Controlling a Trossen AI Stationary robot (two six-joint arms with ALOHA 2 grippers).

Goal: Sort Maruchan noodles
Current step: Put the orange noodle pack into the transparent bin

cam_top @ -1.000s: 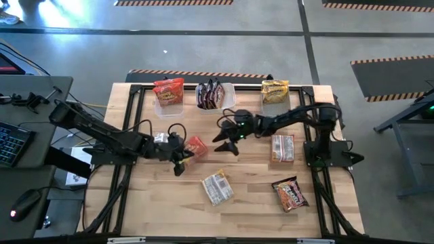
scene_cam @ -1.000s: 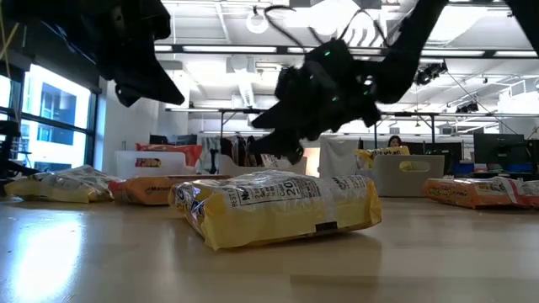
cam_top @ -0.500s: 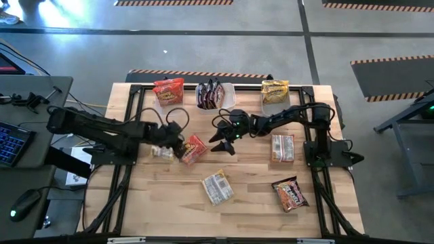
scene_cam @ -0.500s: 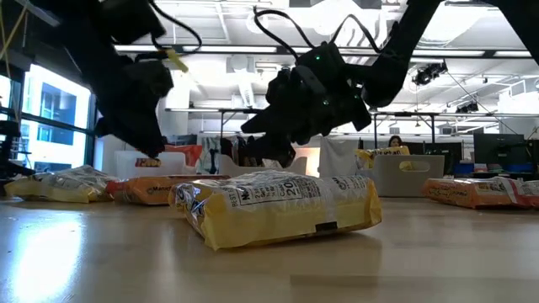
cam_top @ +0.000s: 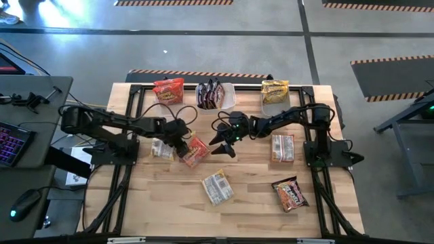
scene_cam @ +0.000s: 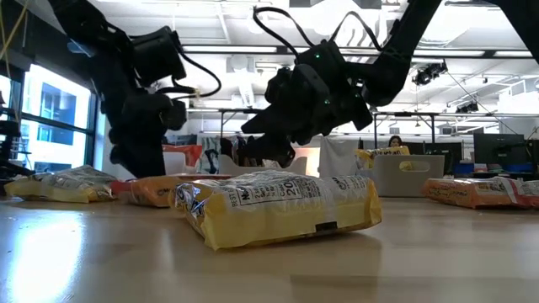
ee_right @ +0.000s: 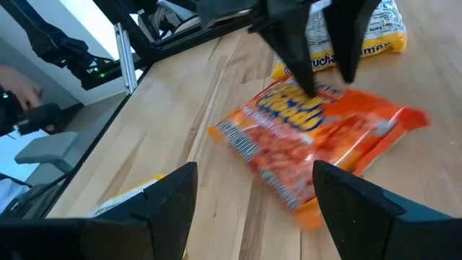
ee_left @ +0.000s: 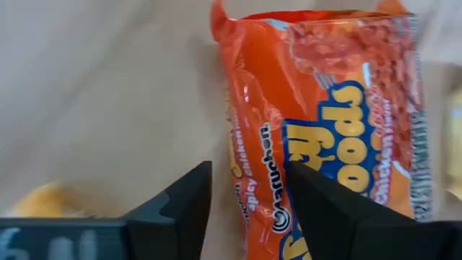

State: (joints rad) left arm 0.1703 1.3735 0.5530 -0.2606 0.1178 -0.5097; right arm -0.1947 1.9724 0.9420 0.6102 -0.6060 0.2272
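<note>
Lying flat on the tabletop [cam_top: 251, 196] now, the orange packet [cam_top: 194, 149] is about to be grasped by the left gripper [cam_top: 182, 144], whose fingers [ee_left: 186, 209] have spread apart and are now closing on its edge; a second ago they were shut and empty. The right gripper [cam_top: 222, 144] has drifted slightly toward it, fingers [ee_right: 162, 209] apart, holding nothing. A yellow packet [cam_top: 161, 148] is partly hidden under the left arm. Three tubs line the far edge: one [cam_top: 169, 91] holds red-orange packets, one [cam_top: 215, 95] dark ones, one [cam_top: 274, 91] yellow-tan. Three more packets [cam_top: 216, 187] [cam_top: 282, 148] [cam_top: 290, 193] lie loose.
</note>
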